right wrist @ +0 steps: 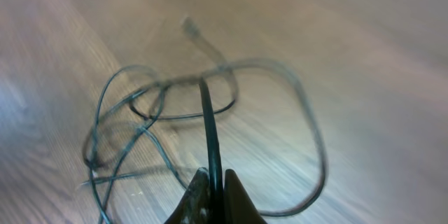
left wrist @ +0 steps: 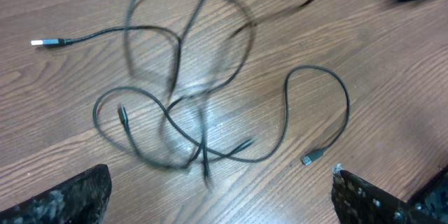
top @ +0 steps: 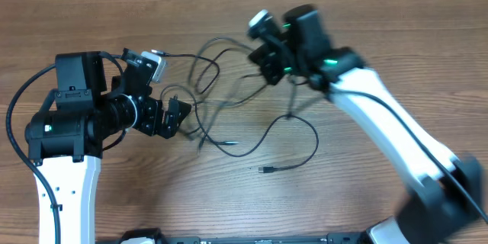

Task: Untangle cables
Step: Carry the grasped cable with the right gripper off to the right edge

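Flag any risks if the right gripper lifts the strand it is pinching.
One: the right gripper is shut on one strand that runs into the tangle; lifting may tighten the crossings instead of freeing them. Two: the left gripper is open and holds nothing, so the whole bundle would probably drag along. Three: the loose plug could catch in a loop.

I see a wood-grain table [top: 91, 15] with a soft sheen, thin matt black cables [left wrist: 347, 105], and a bright metal plug [left wrist: 43, 42] at nine o'clock in the left wrist view.
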